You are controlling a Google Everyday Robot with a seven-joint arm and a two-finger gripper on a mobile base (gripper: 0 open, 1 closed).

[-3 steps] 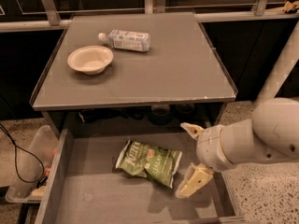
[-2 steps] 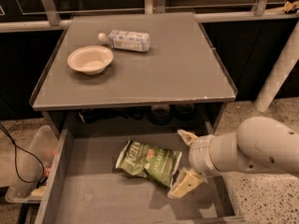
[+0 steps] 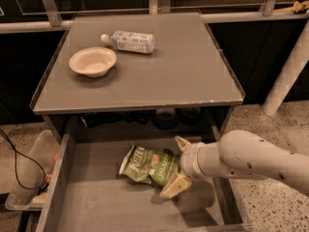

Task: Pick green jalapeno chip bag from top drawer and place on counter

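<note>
Lower right of frame: gripper (image 3: pixel 172 166) is down inside the drawer (image 3: pixel 106 202), fingers spread wide, one above and one below the right end of the bag (image 3: pixel 145 162). Compared with a second ago, I have brought the arm leftward across the drawer. The fingers then stood just clear of the bag's right edge and now straddle it. The bag itself has not moved; it lies flat and crinkled at mid-drawer. My read: approach is done and closing is the next step. Foil is slippery, so a thin pinch on the edge may slide off.

Contents:
- Drawer: the bag only, as far as I can see.
- Counter (image 3: pixel 169 76), upper centre: bowl (image 3: pixel 92 61), looks empty; bottle (image 3: pixel 129 41) on its side just behind it.
- Bin (image 3: pixel 29 178), lower left: small items, not identifiable.
</note>
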